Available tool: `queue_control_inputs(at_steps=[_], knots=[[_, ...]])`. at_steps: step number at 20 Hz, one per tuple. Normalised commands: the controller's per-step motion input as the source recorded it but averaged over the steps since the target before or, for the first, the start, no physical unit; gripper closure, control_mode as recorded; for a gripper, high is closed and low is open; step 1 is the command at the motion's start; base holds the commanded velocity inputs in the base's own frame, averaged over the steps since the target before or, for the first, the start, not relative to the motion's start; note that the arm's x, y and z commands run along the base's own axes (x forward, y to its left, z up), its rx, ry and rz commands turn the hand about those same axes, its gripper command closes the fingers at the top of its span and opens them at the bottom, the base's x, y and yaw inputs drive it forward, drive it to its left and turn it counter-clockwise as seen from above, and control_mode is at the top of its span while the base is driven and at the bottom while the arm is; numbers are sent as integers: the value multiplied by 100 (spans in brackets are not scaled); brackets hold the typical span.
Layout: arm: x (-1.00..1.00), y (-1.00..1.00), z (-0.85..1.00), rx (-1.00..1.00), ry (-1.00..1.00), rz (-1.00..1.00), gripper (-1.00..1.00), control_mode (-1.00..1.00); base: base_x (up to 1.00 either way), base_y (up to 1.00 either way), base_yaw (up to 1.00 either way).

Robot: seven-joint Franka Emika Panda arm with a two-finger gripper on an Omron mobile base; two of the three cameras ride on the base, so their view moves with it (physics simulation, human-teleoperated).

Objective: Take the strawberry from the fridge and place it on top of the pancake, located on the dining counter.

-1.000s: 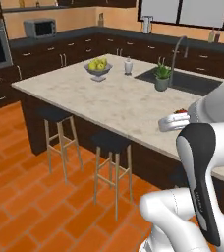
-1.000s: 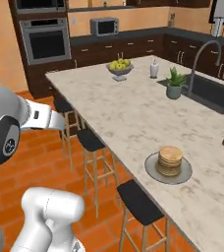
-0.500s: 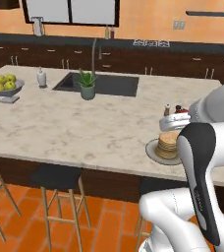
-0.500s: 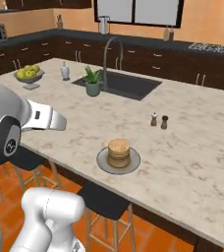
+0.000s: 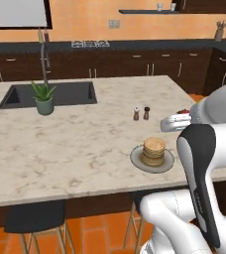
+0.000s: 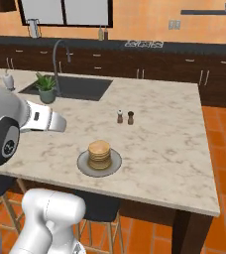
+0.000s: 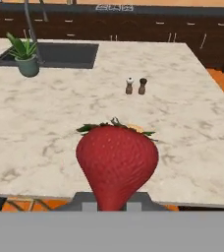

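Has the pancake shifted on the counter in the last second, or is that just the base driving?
No. The pancake sits near the dining counter front edge, just short of the two shakers, as before; the whole view swung.

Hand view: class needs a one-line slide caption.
Strawberry held in the gripper above the marbled dining counter, shakers beyond.

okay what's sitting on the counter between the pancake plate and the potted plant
Nothing: the right base view shows bare beige marbled counter between the golden-brown pancake stack and the small green potted plant.
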Motion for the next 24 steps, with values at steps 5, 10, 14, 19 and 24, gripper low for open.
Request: queue_control_inputs(at_steps=[5, 10, 14, 19, 24], knots=[[40, -13, -22, 0, 19, -15, 100, -100, 60, -8, -31], [100, -11, -79, 0, 61, -19, 100, -100, 0, 0, 0], [71, -5, -71, 4, 10, -2, 100, -100, 0, 0, 0], [69, -31, -88, 12, 0, 0, 100, -100, 0, 0, 0], [70, -26, -44, 6, 1, 2, 100, -100, 0, 0, 0]])
